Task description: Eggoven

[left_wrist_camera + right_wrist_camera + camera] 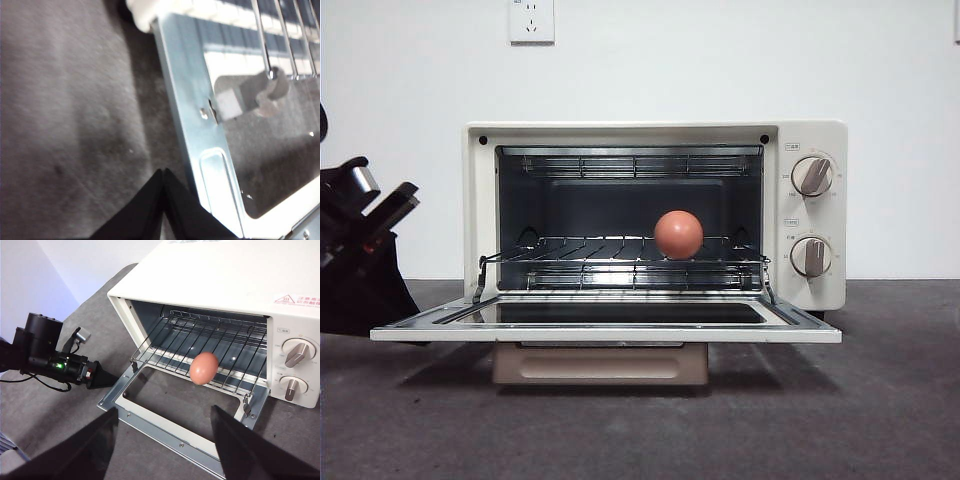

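The reddish-brown egg (678, 234) rests on the wire rack (580, 250) inside the cream toaster oven (810, 220). The oven's glass door (610, 334) hangs open, lying flat. The right wrist view shows the egg (203, 368) near the rack's front edge. My right gripper (165, 409) is open and empty, hovering in front of and above the open door. My left gripper (162, 174) is shut and empty, low over the table just beside the door's left metal edge (190, 100). It shows in the right wrist view (100, 376) and at the left of the front view (365, 225).
The oven has two knobs (811, 175) on its right panel. A dark grey mat (880, 400) covers the table. A white wall with a socket (531, 20) stands behind. The oven door juts out toward the front.
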